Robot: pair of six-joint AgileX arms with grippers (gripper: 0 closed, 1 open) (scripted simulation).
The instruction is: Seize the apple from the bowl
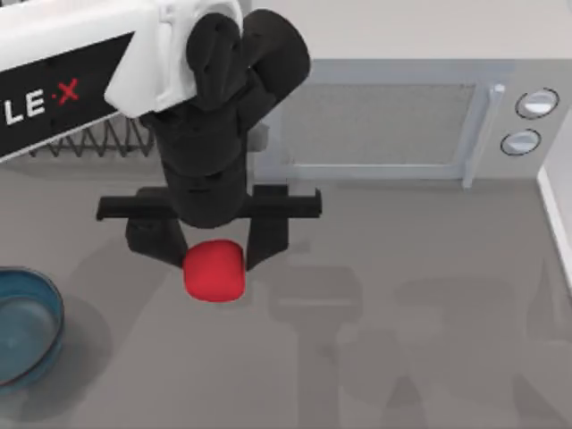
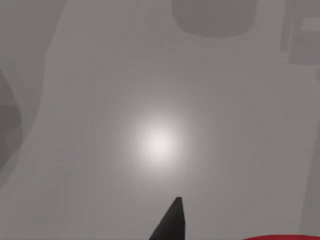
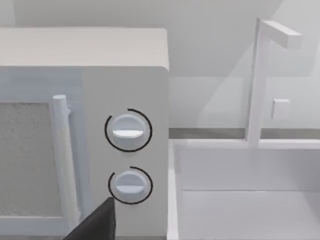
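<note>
- left gripper [image 1: 214,255] is clenching the apple [image 1: 214,271] between its two fingers, hanging over the bare table [image 1: 402,313]
- apple is sitting well clear of the bowl [image 1: 27,326], which is lying at the table's left edge
- microwave [image 1: 393,121] is standing at the back

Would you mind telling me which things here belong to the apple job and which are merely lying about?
Part of the job:
- apple, held between the left gripper fingers, out of the bowl
- bowl, at the table's left edge

Just lying about:
- microwave, door shut
- wire rack behind the left arm
- white sink beside the microwave
</note>
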